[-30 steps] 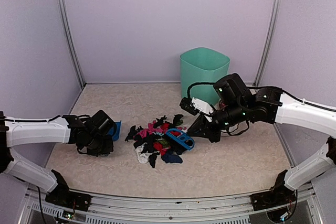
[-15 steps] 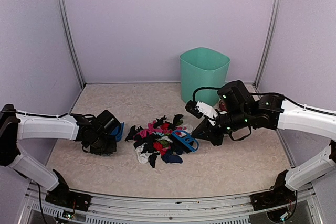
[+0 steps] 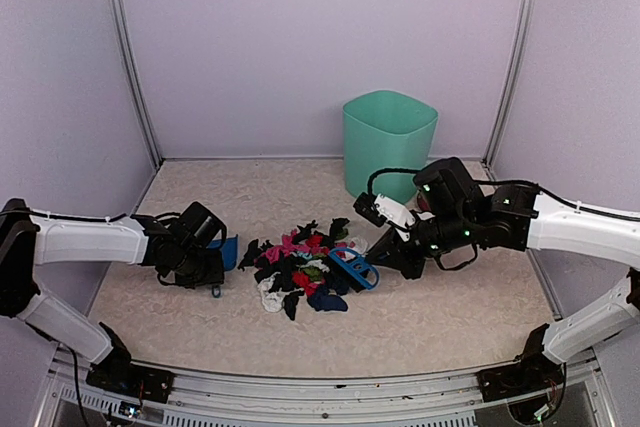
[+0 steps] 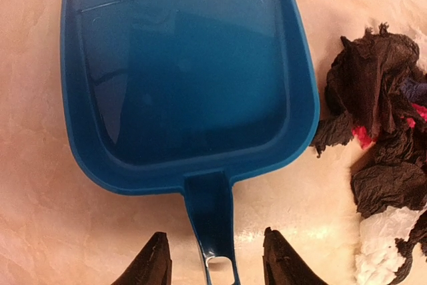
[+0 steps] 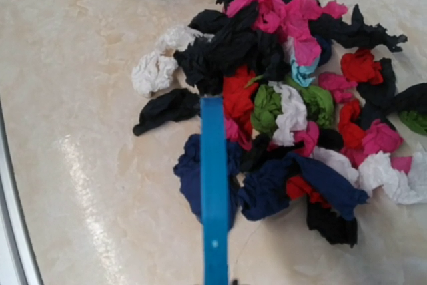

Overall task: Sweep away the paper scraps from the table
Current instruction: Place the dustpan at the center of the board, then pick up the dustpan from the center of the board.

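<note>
The paper scraps (image 3: 300, 269), black, pink, red, white, dark blue and green, lie in one heap on the beige table (image 3: 430, 317). A blue dustpan (image 4: 187, 71) lies flat left of the heap, also seen in the top view (image 3: 229, 250). My left gripper (image 4: 215, 263) is open. Its fingers (image 4: 152, 265) stand on either side of the dustpan's handle (image 4: 212, 225) without touching it. My right gripper (image 3: 380, 254) is shut on a blue brush (image 3: 350, 267) and holds it at the heap's right side. In the right wrist view the brush (image 5: 213, 191) hangs over the scraps (image 5: 287, 98); the fingers are hidden.
A green bin (image 3: 390, 139) stands at the back, behind my right arm. Pale purple walls with metal posts close the back and sides. The table's metal front rim (image 3: 320, 387) runs along the near edge.
My left gripper has moved right, closer to the heap, with the dustpan in front of it. My right gripper has barely moved, keeping the brush at the heap's right edge.
</note>
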